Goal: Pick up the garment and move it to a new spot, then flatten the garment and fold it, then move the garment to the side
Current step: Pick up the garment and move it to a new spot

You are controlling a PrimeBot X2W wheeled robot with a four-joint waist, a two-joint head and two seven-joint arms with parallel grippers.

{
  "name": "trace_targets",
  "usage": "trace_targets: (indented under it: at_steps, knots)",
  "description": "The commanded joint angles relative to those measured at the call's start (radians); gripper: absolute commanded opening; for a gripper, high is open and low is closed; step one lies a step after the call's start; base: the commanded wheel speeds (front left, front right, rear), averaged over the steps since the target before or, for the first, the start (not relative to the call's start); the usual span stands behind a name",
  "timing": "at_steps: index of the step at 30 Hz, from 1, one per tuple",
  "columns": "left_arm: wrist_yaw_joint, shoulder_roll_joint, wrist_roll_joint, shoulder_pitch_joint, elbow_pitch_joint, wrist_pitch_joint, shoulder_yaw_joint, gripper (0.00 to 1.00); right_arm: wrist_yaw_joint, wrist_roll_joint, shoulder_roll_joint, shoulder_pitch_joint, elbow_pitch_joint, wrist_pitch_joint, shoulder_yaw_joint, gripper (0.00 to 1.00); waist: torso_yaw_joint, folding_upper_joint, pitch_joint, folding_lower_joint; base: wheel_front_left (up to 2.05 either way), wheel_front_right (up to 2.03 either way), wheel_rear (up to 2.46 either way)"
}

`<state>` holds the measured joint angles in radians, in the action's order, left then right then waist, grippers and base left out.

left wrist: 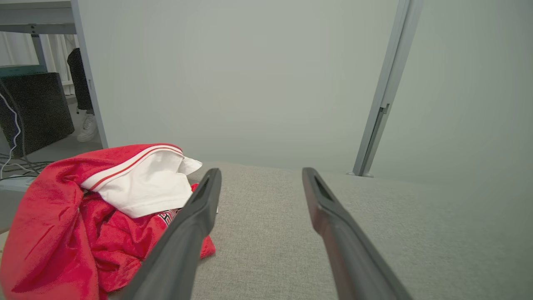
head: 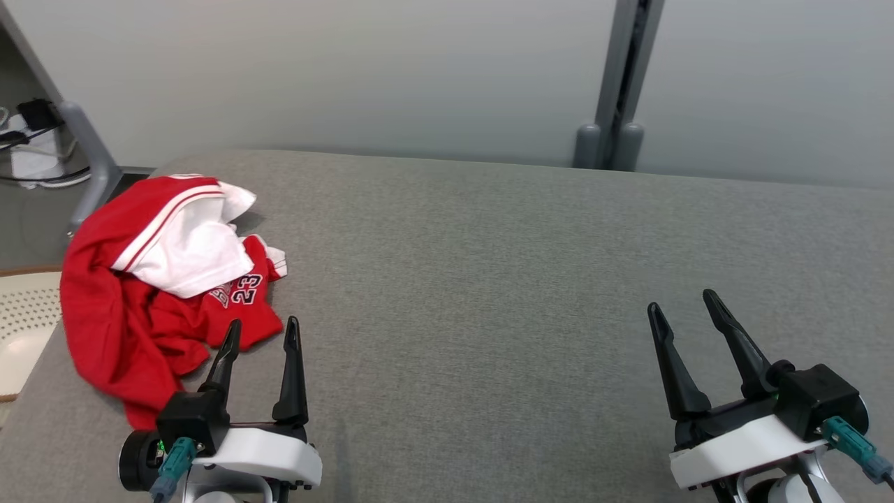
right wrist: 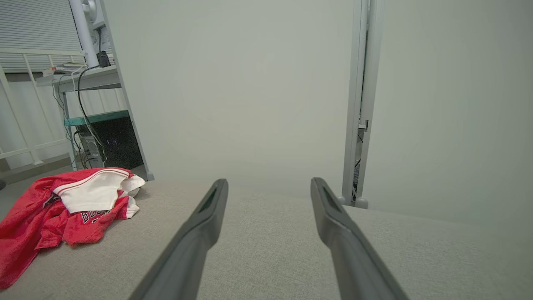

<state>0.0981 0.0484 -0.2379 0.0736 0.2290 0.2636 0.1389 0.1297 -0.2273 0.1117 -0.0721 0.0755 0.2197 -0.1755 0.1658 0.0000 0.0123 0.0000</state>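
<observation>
The garment (head: pixel 160 279) is a red and white jersey with the number 23, crumpled in a heap at the far left of the grey padded surface (head: pixel 489 279). My left gripper (head: pixel 262 330) stands open at the heap's near right edge, its left fingertip just over the red cloth, nothing between the fingers. In the left wrist view the garment (left wrist: pixel 83 208) lies left of the left gripper (left wrist: pixel 260 173). My right gripper (head: pixel 684 304) is open far to the right, over bare surface. The right wrist view has the garment (right wrist: pixel 70 204) at its left and the right gripper (right wrist: pixel 268 183) open.
A pale wall and a grey post (head: pixel 618 84) stand behind the surface. At the left edge there is a perforated cream basket (head: pixel 21 328) and a grey frame leg (head: pixel 91 161). A dark box with cables (left wrist: pixel 33 108) and a person's shoe (left wrist: pixel 88 128) show beyond the garment.
</observation>
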Motion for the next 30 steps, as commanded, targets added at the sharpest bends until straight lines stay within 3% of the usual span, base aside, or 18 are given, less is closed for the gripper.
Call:
trace_targets:
  at_steps: [1,16,25,30]
  knots:
    - [0.004,0.006,0.004,0.015,0.004,0.002,0.000,1.00,0.002,-0.003,0.005,0.001,0.003,0.005,0.000,1.00,0.057,0.0000,0.004,0.0000,0.00,0.00,0.00]
    - [0.018,0.010,-0.017,0.001,0.024,0.000,-0.005,1.00,0.002,-0.022,0.015,-0.010,0.019,-0.003,-0.040,1.00,0.251,0.0000,0.002,0.0000,0.00,0.00,0.00]
    - [0.014,0.012,-0.040,0.004,0.014,-0.012,-0.007,1.00,0.002,-0.037,0.016,-0.015,0.027,-0.003,-0.060,1.00,0.257,0.0000,0.004,0.0000,0.00,0.00,0.00]
    - [0.015,0.041,-0.060,0.059,-0.002,-0.073,-0.028,1.00,0.002,-0.047,0.021,-0.023,0.025,-0.005,-0.076,1.00,0.235,0.0000,0.022,0.0000,0.00,0.00,0.00]
